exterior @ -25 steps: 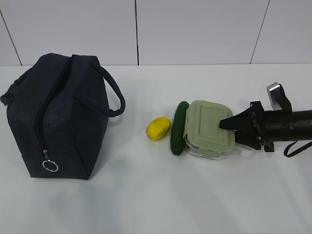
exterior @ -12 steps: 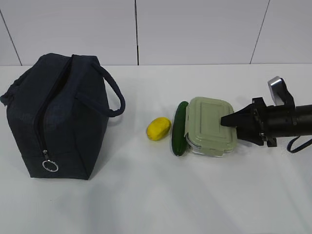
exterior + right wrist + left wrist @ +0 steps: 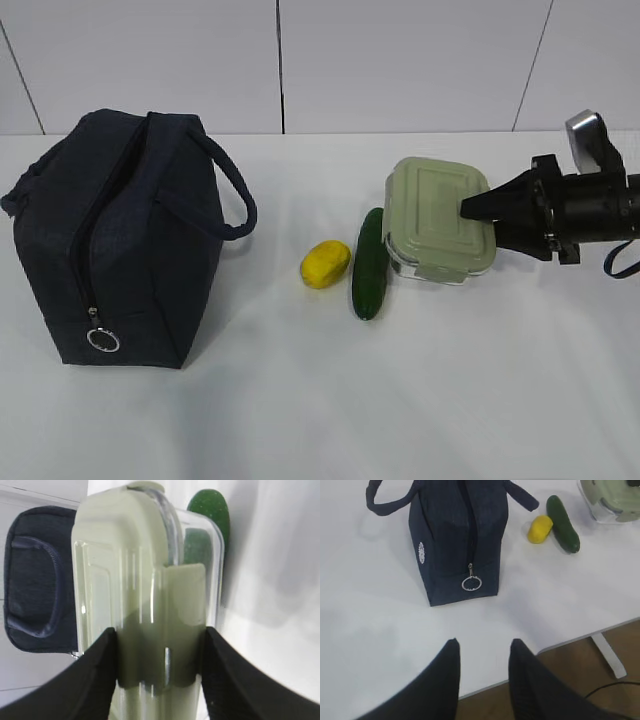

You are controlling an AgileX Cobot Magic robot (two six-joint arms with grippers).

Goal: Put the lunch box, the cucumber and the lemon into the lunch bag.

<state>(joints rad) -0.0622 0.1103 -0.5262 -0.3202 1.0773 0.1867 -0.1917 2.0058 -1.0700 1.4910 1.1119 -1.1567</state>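
Observation:
My right gripper (image 3: 478, 214) is shut on the lunch box (image 3: 438, 220), a clear container with a sage-green lid, and holds it tilted above the table. In the right wrist view the fingers clamp the lunch box (image 3: 140, 580) across its clip end, with the gripper (image 3: 160, 635) on both sides. The cucumber (image 3: 368, 265) lies on the table just left of the box, and the lemon (image 3: 325, 264) lies left of that. The navy lunch bag (image 3: 120, 240) stands at the far left. My left gripper (image 3: 484, 645) hangs open and empty near the table's front edge, short of the lunch bag (image 3: 455, 535).
The zipper's silver ring pull (image 3: 103, 340) hangs low on the bag's near end. The two loop handles (image 3: 235, 195) stick out sideways. The table's front edge (image 3: 570, 640) shows in the left wrist view, with floor and a white table foot (image 3: 610, 657) beyond it.
The right gripper has lifted the lunch box off the table, up and slightly right, away from the cucumber. Cucumber, lemon and bag have not moved.

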